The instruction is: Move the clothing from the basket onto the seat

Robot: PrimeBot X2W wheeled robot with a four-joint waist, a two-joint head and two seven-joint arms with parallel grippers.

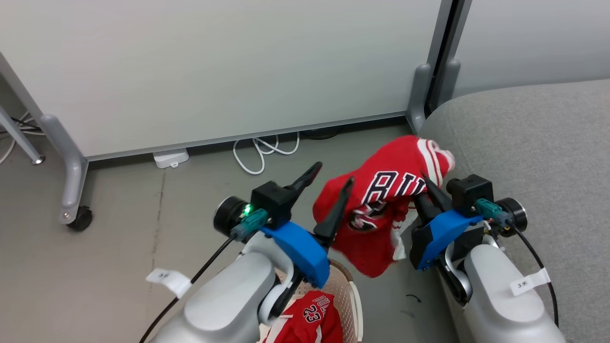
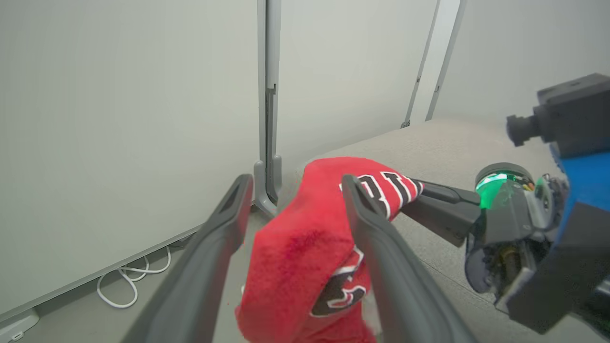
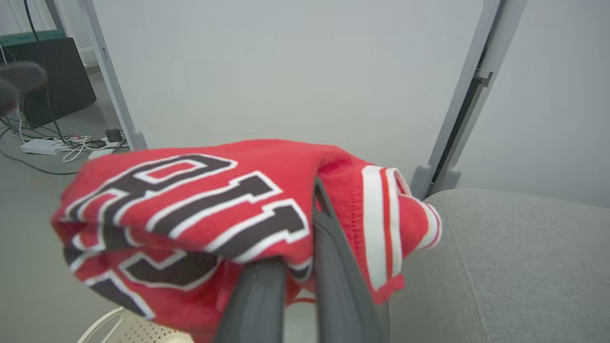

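One piece of the clothing, a red garment (image 1: 381, 200) with dark white-outlined letters, hangs in the air between my arms, at the seat's far left corner. My right gripper (image 1: 425, 186) is shut on its upper right part, near the white striped trim (image 3: 381, 224). In the right wrist view the cloth (image 3: 190, 200) drapes over the left finger of that gripper (image 3: 298, 257). My left gripper (image 1: 330, 177) stands open, its right finger against the hanging cloth (image 2: 295, 257). A second red garment (image 1: 310, 317) marked 23 lies in the basket (image 1: 350, 290) below my left arm. The grey seat (image 1: 524, 143) is at the right.
A pale partition wall (image 1: 214, 62) on grey wheeled feet (image 1: 71, 181) stands behind. White cables (image 1: 259, 152) and a power strip (image 1: 170, 158) lie on the floor at its base. Bare grey floor spreads left of the basket.
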